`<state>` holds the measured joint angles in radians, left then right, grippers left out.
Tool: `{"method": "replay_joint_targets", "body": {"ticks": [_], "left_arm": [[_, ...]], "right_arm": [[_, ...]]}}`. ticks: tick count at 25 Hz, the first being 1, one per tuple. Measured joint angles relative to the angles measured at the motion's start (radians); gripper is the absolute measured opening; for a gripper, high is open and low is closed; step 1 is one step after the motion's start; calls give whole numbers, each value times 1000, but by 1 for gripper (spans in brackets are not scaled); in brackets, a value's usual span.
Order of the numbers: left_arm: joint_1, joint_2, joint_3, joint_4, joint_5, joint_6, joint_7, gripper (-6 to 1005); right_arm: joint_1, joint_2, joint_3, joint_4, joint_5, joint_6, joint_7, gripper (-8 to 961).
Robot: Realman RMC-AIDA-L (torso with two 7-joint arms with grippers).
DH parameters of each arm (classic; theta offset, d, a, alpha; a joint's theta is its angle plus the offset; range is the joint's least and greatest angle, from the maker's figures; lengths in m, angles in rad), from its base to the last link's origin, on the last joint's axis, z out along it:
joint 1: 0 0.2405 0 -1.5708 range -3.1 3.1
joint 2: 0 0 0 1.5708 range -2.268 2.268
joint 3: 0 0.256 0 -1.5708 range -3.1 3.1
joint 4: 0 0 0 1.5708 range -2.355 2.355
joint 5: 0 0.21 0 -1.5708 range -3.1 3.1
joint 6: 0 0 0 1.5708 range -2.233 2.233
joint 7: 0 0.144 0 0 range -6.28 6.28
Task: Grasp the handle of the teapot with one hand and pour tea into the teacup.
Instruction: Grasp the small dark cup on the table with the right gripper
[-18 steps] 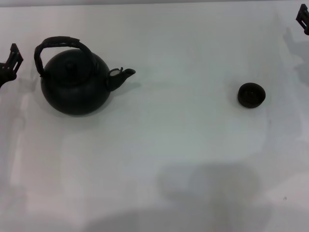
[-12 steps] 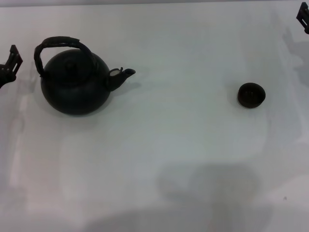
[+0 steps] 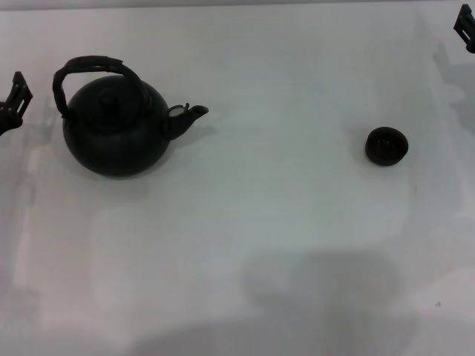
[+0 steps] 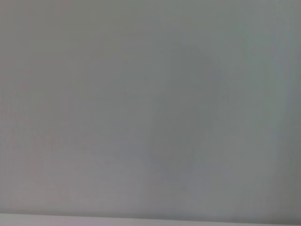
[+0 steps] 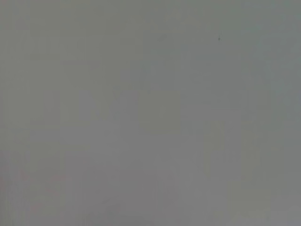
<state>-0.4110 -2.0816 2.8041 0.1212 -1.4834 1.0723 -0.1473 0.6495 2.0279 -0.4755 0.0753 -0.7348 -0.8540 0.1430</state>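
Two things apart: teapot (image 3: 115, 130), teacup (image 3: 386, 146)

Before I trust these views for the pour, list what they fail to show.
- Left gripper: cut by the head view's left edge; finger state unreadable.
- Right gripper: cut by the head view's right edge.
- Teapot contents: lid hides them.
- Teacup interior: too small and dark.
- Both wrist views: only blank surface.
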Motion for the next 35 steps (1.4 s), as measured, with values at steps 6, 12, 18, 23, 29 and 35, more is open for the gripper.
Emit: {"method": "replay_joint_targets", "body": {"ticks": [6,12,18,23,29,35], "left_arm": [[0,0,0,0,0,0,-1,817],[0,1,0,0,0,0,-1,816],[-5,2,0,-3,0,0,-2,816],[0,2,0,-6,0,0,-5,817],[3,3,0,-6,0,7,-8,817],[4,3,0,-4,3,8,-8,816]], "right_arm": [[3,0,0,-5,0,22,2,829],[4,0,0,-6,0,24,2,829],[18,0,16,-12,-1,76,11,830],[64,-12,-56,-36,-93,110,227,830],[65,-19,-396,-217,-321,88,815,830],[10,-107,-736,-442,-374,-42,1252,830]]}}
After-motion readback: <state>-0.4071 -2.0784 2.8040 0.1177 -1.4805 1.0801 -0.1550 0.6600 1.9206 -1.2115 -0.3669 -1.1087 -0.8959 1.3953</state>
